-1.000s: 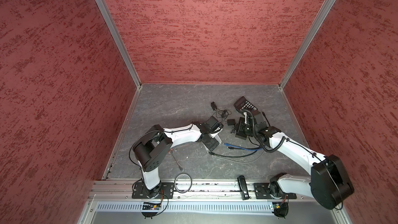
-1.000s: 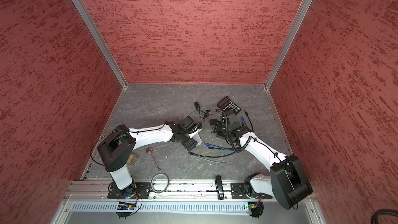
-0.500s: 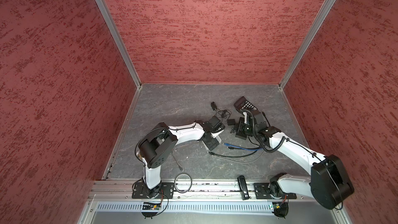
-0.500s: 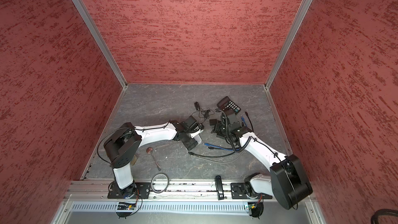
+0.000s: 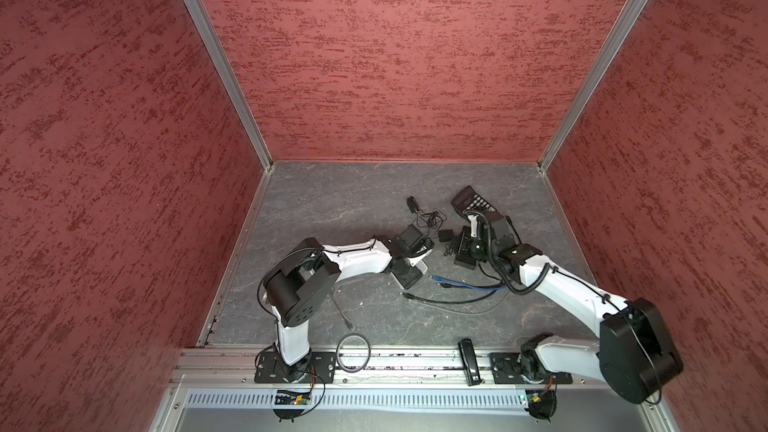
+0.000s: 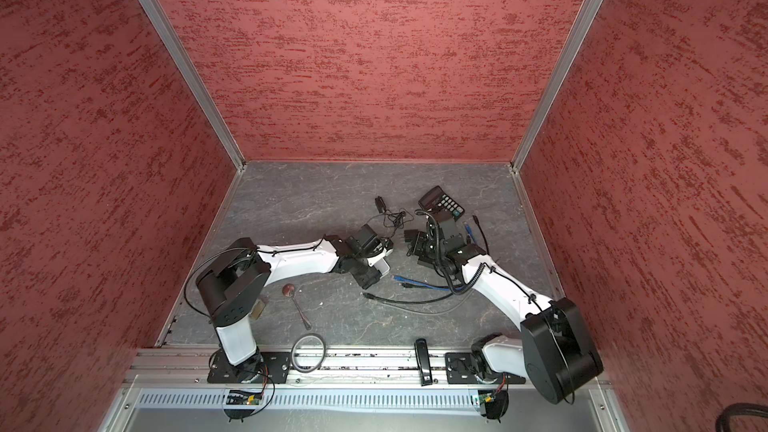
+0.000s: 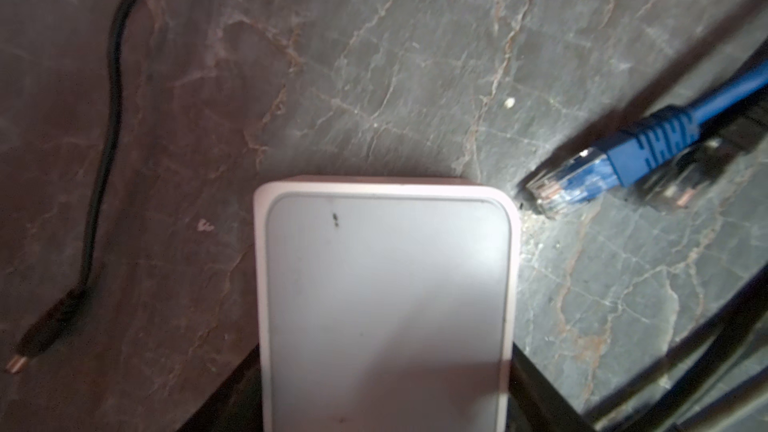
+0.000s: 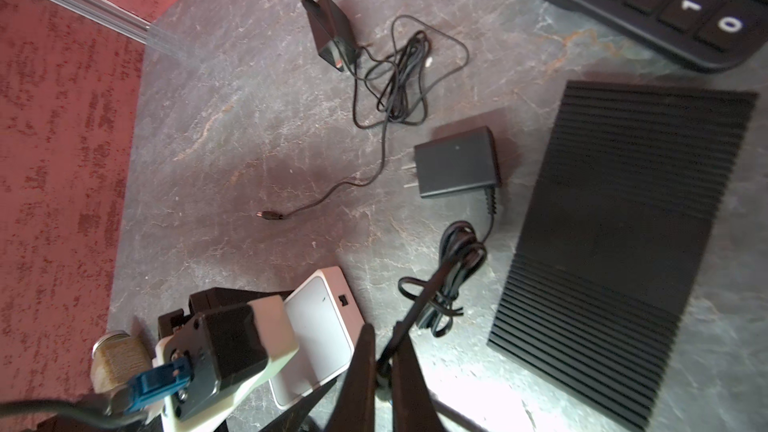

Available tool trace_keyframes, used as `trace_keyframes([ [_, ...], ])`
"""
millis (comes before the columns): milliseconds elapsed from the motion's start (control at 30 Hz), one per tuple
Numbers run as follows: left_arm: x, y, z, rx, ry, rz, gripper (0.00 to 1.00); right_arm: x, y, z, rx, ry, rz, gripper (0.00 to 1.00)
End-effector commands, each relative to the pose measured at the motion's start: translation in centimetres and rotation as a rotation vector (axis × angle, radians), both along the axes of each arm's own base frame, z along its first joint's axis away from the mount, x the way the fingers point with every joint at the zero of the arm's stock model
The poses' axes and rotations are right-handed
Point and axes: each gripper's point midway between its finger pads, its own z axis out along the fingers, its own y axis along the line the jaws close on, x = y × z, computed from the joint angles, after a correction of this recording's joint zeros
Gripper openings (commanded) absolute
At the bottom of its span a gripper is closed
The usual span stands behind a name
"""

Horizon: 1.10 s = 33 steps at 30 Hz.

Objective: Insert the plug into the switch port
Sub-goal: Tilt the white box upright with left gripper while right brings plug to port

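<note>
Step, judged: bracing the switch point(image 5: 423, 266) before insertion.
In a top view: switch at left tool point(image 5: 413, 268), blue plug point(image 5: 436, 278) at its 4 o'clock; grey veined surface point(image 5: 332, 209), red walls point(image 5: 395, 56).
Left wrist: jaws spread astride switch.
Right wrist: right tool point(image 8: 384, 342) pinches black cord point(image 8: 419, 309), its plug hidden.
Next: align with port.

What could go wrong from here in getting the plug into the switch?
1. The right gripper is shut on a thin black cable rather than a rigid plug body, so the end may flop and be hard to aim.
2. A blue Ethernet plug lies right beside a corner of the white switch; shifting the switch could shove or snag it.
</note>
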Motion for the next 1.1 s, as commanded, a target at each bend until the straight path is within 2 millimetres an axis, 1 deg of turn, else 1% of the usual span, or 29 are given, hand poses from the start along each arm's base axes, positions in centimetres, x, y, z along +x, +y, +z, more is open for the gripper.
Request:
trace_keyframes([
  [0,1.2,-0.5,2.3,-0.112,-0.113,0.047,0.47,0.4,0.6,1.4,0.059,-0.052,0.009,0.03],
  [100,1.5,-0.8,4.5,-0.216,-0.197,0.061,0.46,0.5,1.2,2.3,0.100,-0.083,0.033,0.03],
  [167,1.6,-0.9,6.0,-0.291,-0.250,0.071,0.46,0.4,1.7,3.4,0.142,-0.118,0.054,0.03],
  [267,1.1,-1.5,8.3,-0.425,-0.318,0.043,0.47,0.1,2.3,5.3,0.204,-0.186,0.082,0.03],
  [333,0.6,-1.7,9.4,-0.491,-0.368,0.016,0.47,-0.1,2.4,6.6,0.234,-0.236,0.096,0.03],
  [400,0.3,-1.8,10.4,-0.541,-0.425,-0.007,0.47,-0.3,2.4,7.4,0.249,-0.274,0.100,0.04],
  [533,-0.6,-1.9,11.1,-0.595,-0.510,-0.060,0.46,-0.6,2.4,8.4,0.266,-0.319,0.114,0.04],
  [633,-1.2,-2.4,11.9,-0.625,-0.599,-0.115,0.45,-1.0,2.8,8.7,0.278,-0.335,0.144,0.05],
  [733,-1.5,-2.7,12.7,-0.672,-0.666,-0.136,0.45,-1.3,3.0,8.8,0.286,-0.345,0.161,0.05],
  [900,-1.1,-3.2,13.5,-0.730,-0.734,-0.137,0.45,-1.7,2.9,8.8,0.294,-0.365,0.169,0.05],
  [1067,-0.8,-4.0,13.5,-0.735,-0.740,-0.153,0.45,-2.4,2.8,9.8,0.317,-0.419,0.184,0.06],
])
